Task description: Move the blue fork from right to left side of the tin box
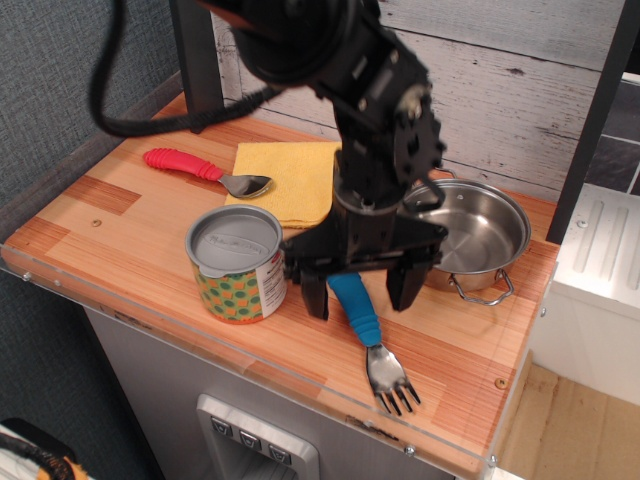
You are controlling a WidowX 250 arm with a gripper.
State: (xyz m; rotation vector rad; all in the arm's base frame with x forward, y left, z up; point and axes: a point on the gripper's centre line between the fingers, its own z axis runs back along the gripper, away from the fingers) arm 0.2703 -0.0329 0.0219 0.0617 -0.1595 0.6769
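Note:
The blue fork [357, 309] lies on the wooden counter to the right of the tin box [237, 262], its metal head [386, 372] pointing at the front edge. My gripper [362, 295] is open, its two black fingers [315, 292] straddling the top of the blue handle, one on each side, close to the counter. The upper end of the handle is hidden behind the gripper. The tin box stands upright with its grey lid on, just left of the left finger.
A red-handled spoon [200, 169] lies at the back left, its bowl on a yellow cloth [290, 180]. A steel pot [476, 235] with two handles stands at the right, close behind the gripper. The counter's front edge [300, 380] is near the fork's tines.

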